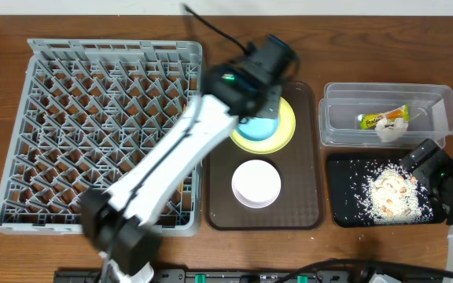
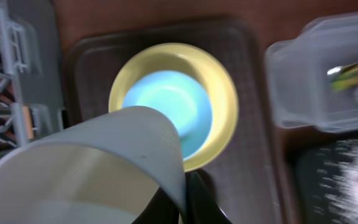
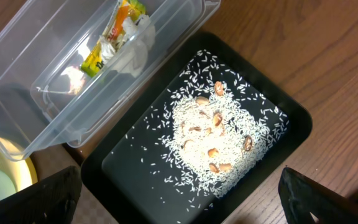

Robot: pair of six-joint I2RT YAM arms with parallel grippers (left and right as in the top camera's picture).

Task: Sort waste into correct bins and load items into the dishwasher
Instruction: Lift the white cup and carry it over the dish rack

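Biggest thing on the counter is the grey dish rack, far left, and no dish shows in it. Next to it is the brown tray, then the clear tub and the black tray on the right.

The yellow-green plate sits on the brown tray with the blue bowl on top of it, and the white bowl is just beside them.

Now the action: the left tool is clamped on the white cup, pinching its wall at the rim, up above the plate. The cup looks light and thin-walled, likely slick, so a rim pinch may let it swing. Slow and steady toward the rack would be the call.

The right tool hangs wide apart over the black tray, carrying nothing.

Small stuff: the wrapper and tissue lie in the tub, and the rice scraps are in the black tray. A chopstick is partly in sight in the rack.
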